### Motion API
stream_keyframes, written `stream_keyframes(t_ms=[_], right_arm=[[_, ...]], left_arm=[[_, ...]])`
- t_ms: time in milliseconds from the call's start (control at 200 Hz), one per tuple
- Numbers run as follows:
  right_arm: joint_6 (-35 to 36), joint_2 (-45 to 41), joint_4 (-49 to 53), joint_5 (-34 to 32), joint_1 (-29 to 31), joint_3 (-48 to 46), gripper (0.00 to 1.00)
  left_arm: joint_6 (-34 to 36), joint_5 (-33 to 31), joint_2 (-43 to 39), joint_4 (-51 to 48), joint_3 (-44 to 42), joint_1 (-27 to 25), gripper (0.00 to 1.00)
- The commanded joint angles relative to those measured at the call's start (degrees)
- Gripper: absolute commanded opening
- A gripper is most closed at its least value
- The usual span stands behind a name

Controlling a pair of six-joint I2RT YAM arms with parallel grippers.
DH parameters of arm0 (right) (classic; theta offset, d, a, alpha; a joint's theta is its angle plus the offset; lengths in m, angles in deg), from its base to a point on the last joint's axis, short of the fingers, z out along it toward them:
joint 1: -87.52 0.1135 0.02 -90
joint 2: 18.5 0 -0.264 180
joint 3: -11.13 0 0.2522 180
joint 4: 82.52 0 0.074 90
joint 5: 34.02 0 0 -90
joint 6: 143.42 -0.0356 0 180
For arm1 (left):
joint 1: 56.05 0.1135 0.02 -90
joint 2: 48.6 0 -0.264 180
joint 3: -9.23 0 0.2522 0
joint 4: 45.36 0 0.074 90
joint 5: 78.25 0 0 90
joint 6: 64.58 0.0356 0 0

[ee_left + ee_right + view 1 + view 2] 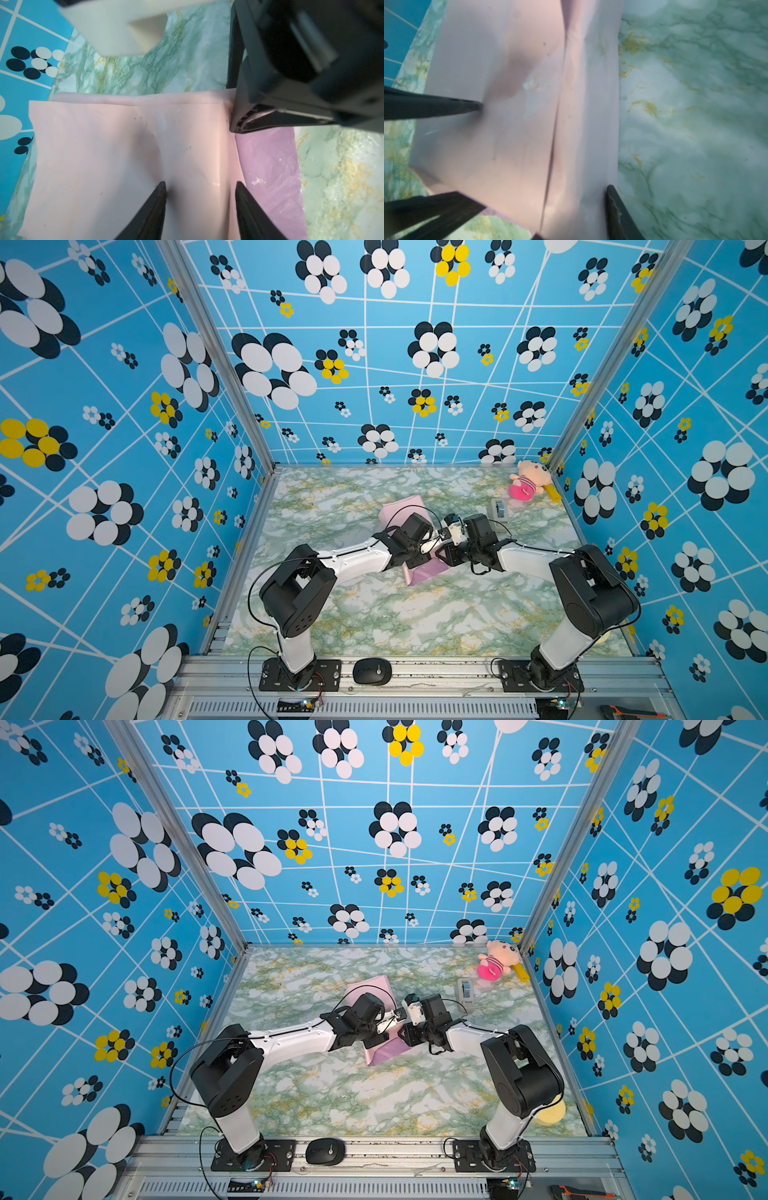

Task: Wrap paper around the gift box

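The paper (402,509) lies folded over in mid-table, pale pink face up, with a lilac strip (270,166) showing along one side. The gift box is hidden under it. Both arms meet above the bundle in both top views. My left gripper (200,184) stands open, both fingertips (161,199) resting on the pink top. My right gripper (573,211) has its jaws apart over the overlapped seam (555,124). One of its fingers (614,207) sits at the paper's edge by the table, and only the tip of the other shows.
A grey tape dispenser (498,510) stands just behind the right arm. A plush toy (527,483) sits in the back right corner. A black oval device (372,671) rests on the front rail. A yellow round thing (550,1112) lies behind the right arm's base.
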Motion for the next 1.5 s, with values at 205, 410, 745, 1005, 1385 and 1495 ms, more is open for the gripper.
stream_keyframes(t_ms=[205, 410, 745, 1005, 1385, 1495], right_arm=[[0.6, 0.4, 0.7, -1.2, -0.3, 1.1, 0.34], [3.7, -0.4, 3.3, 1.0, -1.4, 1.7, 0.48], [4.1, 3.0, 3.1, 0.1, -1.7, 4.1, 0.16], [4.8, 2.2, 3.0, -1.8, -1.4, 3.4, 0.4], [7.3, 5.0, 4.9, -4.5, -1.5, 6.1, 0.0], [7.4, 4.0, 4.3, -4.6, -1.5, 5.0, 0.28]], left_arm=[[-1.7, 3.2, 1.7, -2.4, -1.5, -0.1, 0.53], [-2.0, 3.2, 1.5, -2.2, -1.4, -0.1, 0.53], [-2.3, 3.7, 1.8, -2.1, -1.4, -0.1, 0.53], [-2.8, 4.2, 2.1, -2.0, -1.2, -0.2, 0.53], [-3.2, 4.5, 2.1, -1.8, -1.3, -0.2, 0.53], [-3.2, 4.5, 2.2, -1.9, -1.4, -0.2, 0.53]])
